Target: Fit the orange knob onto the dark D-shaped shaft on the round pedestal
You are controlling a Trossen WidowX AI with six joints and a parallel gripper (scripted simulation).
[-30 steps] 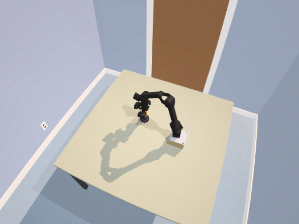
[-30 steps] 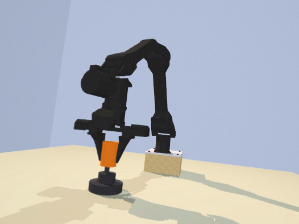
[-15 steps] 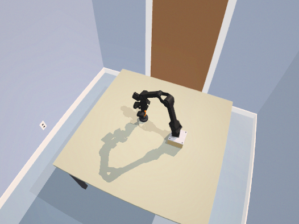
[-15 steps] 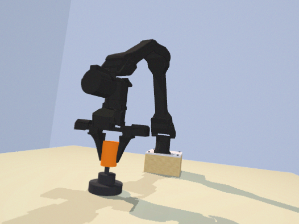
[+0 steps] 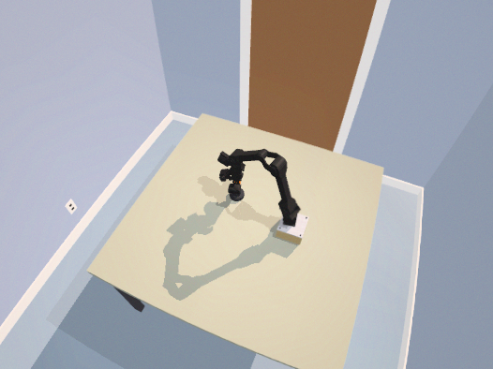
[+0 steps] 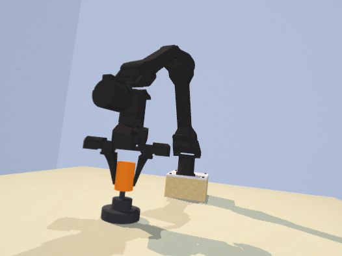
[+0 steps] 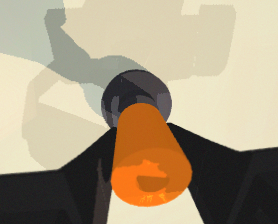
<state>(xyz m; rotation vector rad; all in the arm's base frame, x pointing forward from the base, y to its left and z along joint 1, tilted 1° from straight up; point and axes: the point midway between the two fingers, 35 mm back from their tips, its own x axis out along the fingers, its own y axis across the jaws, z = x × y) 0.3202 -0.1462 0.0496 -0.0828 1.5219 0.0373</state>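
The orange knob (image 6: 125, 176) (image 7: 145, 132) is a tall cylinder, tilted very slightly in the exterior view. My gripper (image 6: 124, 184) is shut on it, one finger on each side. The knob is right over the dark shaft (image 6: 122, 195), of which a short length shows between the knob's lower end and the pedestal's upper step. Whether the shaft's tip is inside the hole is hidden. The round dark pedestal (image 5: 236, 197) (image 6: 120, 214) (image 7: 164, 102) stands on the table. The flat sides of hole and shaft are not visible.
The arm's base block (image 5: 289, 237) (image 6: 186, 188) stands on the table (image 5: 300, 302) (image 6: 292, 209), behind and to the right of the pedestal in the exterior view. Shadows of the arm fall across the table around the pedestal.
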